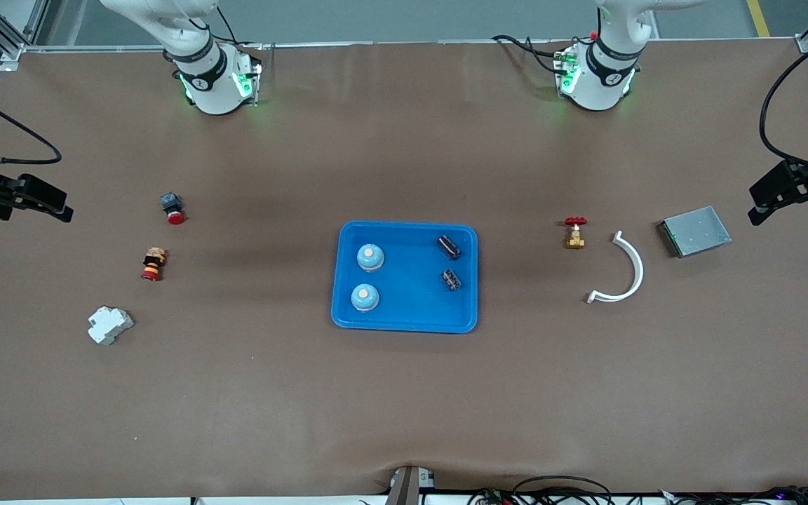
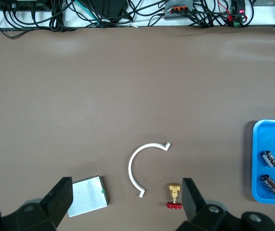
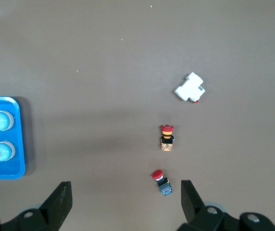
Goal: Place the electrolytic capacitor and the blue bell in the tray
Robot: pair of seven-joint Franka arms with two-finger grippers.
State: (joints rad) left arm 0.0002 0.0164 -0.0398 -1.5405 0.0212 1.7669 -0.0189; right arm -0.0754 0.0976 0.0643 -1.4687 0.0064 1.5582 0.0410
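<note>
Two arms are being held back over the ends of the bench [image 1: 404, 407], neither carrying anything. The left gripper [image 1: 793, 210] is being kept in the air over the left arm's end, at the edge of the frame at mid height, its fingers [image 2: 60, 195] being held wide apart. The right gripper [image 1: 43, 200] is being kept likewise over the right arm's end, its fingers [image 3: 60, 197] also being held spread with nothing between them.

The tray [image 1: 407, 319] is being shown at the centre of the frame. Inside it, two blue bells [image 1: 370, 257] [image 1: 365, 297] are being seen along the side toward the right arm's end, and two electrolytic capacitors [image 1: 449, 245] [image 1: 452, 280] along the side toward the left arm's end, all lying apart from one another.

Judging by this, the placing step is being brought to a close: no bell or capacitor is being seen on the bare bench. The next move is being judged to call only for the arms to be parked clear.

A grey metal box [image 1: 696, 231], a white curved strip [image 1: 634, 270] and a small brass valve [image 1: 575, 233] are being left untouched.
</note>
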